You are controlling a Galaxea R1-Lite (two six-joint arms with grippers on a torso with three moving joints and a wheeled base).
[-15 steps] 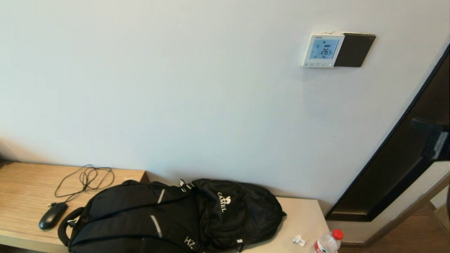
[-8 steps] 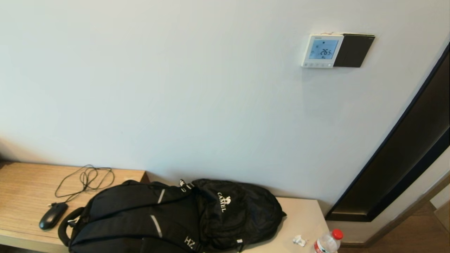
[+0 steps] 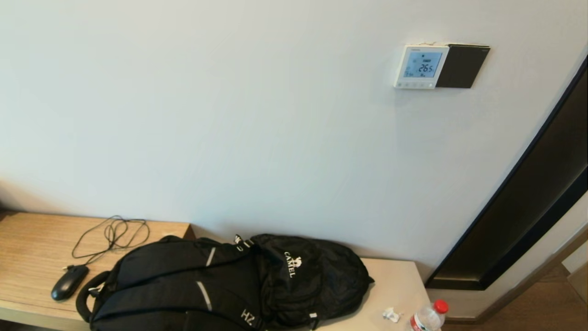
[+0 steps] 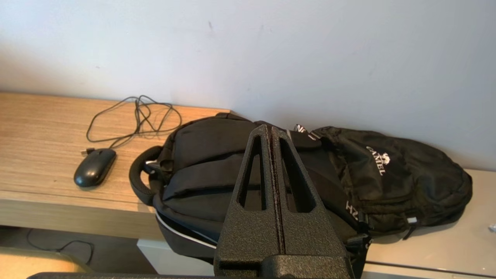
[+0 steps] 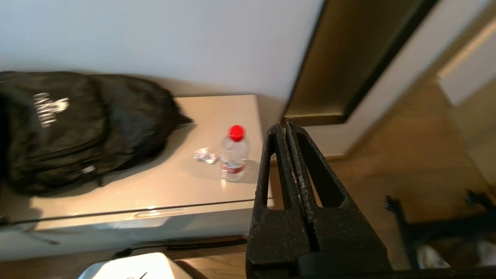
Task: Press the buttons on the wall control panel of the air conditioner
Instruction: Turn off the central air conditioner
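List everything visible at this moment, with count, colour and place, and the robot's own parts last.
control panel: one, white, lit pale-blue screen, high on the wall
buttons: one row, white-grey, along the panel's bottom edge
black plate: one, touching the panel's right side
backpack: one, black, lying on the bench
mouse: one, black, corded, on the wooden desk left of the backpack
bottle: one, clear with red cap, on the bench's right end
crumpled wrapper: one, white, beside the bottle
left gripper: black fingers shut, over the backpack
right gripper: black fingers shut, low near the bottle

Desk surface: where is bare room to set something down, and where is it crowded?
Free: the wooden desk left of the mouse and cable; a smaller pale patch between backpack and bottle, holding only a crumpled scrap. Crowded: the middle, under the backpack.
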